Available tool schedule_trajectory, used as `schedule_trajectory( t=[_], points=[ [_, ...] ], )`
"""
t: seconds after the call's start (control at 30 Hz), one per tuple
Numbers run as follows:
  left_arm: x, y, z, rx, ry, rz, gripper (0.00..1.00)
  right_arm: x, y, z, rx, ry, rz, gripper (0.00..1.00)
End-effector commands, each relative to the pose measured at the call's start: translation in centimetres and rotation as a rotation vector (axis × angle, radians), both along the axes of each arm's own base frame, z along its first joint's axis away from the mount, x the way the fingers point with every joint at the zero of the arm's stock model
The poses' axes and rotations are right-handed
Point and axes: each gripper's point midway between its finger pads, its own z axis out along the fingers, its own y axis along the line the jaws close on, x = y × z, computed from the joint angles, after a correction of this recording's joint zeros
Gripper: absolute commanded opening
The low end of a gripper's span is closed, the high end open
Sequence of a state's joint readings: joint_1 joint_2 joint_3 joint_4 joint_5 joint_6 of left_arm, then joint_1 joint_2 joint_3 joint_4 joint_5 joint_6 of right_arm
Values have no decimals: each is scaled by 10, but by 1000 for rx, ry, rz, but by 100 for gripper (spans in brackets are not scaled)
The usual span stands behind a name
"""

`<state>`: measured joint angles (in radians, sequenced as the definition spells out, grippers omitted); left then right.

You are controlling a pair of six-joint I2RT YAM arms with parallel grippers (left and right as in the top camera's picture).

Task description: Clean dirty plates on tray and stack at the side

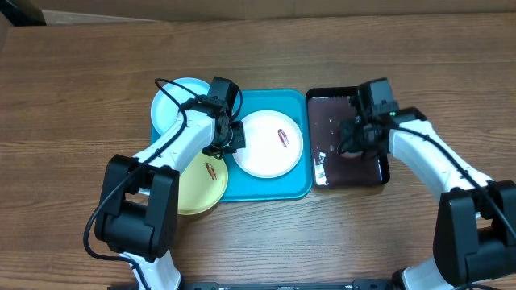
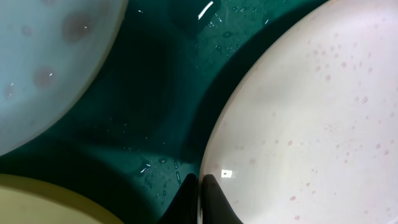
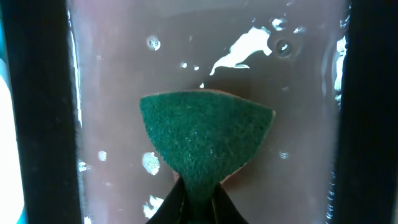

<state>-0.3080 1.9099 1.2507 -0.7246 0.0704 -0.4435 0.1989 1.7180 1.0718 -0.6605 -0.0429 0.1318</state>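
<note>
The wooden desk [image 1: 81,80] carries a turquoise tray [image 1: 270,190] at its middle, and a smaller black tray [image 1: 324,109] of brownish water lies just beside it at 3 o'clock. Three plates lie on the turquoise tray. The white plate [image 1: 262,153] lies flat from the centre toward 3 o'clock, with a reddish smear [image 1: 285,138] on it. The light blue plate [image 1: 171,105] overhangs the 10 o'clock corner. The yellow-green plate [image 1: 197,189] overhangs the 7 o'clock corner onto the desk. Over the black tray, a green sponge [image 3: 202,134] is pinched at its narrow lower end by the right gripper [image 3: 198,198]. The left gripper [image 2: 200,186] is closed on the white plate's rim at that plate's 9 o'clock edge, one finger on each side of the rim.
</note>
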Motion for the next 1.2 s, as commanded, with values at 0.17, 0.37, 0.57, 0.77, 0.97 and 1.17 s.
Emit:
schedule_trajectory(
  t=[0.17, 0.37, 0.57, 0.77, 0.97, 1.17],
  points=[
    [-2, 0, -2, 9, 0, 5, 4, -6, 4, -19, 24, -18, 12, 39],
    [-2, 0, -2, 9, 1, 5, 4, -6, 4, -25, 27, -32, 13, 44],
    [-2, 0, -2, 9, 1, 5, 4, -4, 4, -24, 30, -43, 13, 43],
    [-2, 0, -2, 8, 0, 5, 6, -9, 4, -30, 28, -36, 13, 44],
    [-1, -1, -1, 8, -2, 5, 26, -6, 5, -27, 36, -46, 15, 4],
    [0, 0, -1, 11, -5, 6, 27, 22, 11, 33, 50, -108, 16, 4]
  ],
)
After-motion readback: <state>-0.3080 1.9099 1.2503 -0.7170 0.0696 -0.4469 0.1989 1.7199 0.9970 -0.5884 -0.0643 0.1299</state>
